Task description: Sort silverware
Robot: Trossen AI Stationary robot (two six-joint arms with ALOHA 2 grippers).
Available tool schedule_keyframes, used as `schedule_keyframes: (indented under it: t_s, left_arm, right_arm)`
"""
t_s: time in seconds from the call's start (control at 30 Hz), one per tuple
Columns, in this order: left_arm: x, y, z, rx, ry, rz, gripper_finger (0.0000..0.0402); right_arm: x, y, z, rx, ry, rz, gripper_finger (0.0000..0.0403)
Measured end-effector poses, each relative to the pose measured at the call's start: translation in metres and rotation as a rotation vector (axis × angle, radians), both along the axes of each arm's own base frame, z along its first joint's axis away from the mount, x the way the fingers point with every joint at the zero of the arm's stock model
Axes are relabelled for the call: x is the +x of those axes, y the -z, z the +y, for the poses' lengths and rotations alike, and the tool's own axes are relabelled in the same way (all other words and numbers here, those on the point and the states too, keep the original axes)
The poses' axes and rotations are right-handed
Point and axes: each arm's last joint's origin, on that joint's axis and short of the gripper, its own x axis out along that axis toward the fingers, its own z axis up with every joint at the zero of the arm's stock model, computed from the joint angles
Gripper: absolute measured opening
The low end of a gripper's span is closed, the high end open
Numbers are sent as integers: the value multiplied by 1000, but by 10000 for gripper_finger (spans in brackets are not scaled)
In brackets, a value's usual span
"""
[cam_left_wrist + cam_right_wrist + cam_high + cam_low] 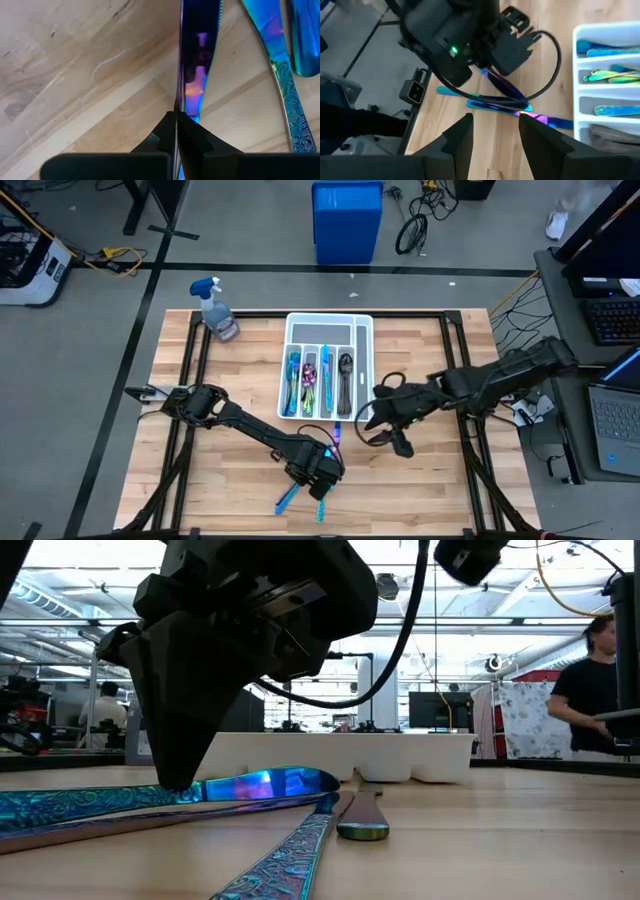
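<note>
Two dark fingers of left gripper [176, 131] pressed together on wooden tabletop [75, 75]; iridescent blue knife [197, 55] is pinched between their tips, extending past them both ways. Right gripper [495, 131] jaws parted, nothing between them.

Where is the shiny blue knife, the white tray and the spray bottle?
Blue knife [200, 55]: left wrist view, middle of its blade.
White tray [365, 360]: high view, its right wall.
Spray bottle [218, 317]: high view, its body.
</note>
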Motion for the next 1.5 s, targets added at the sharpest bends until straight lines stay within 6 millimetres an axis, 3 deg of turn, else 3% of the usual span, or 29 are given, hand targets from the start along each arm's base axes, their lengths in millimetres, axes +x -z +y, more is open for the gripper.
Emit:
schedule_keyframes:
  t_s: [0.33,1.07,1.2,1.5]
  left_arm:
    - [1,0,0,2,2,-18,0]
    - [2,0,0,17,-3,-31,0]
    - [4,0,0,21,-4,-49,0]
    - [4,0,0,26,-3,-55,0]
  right_arm:
    - [16,64,5,38,-35,113,141]
    - [73,151,20,40,-68,111,141]
    - [82,162,15,40,-51,82,141]
    - [90,164,1,25,-24,25,141]
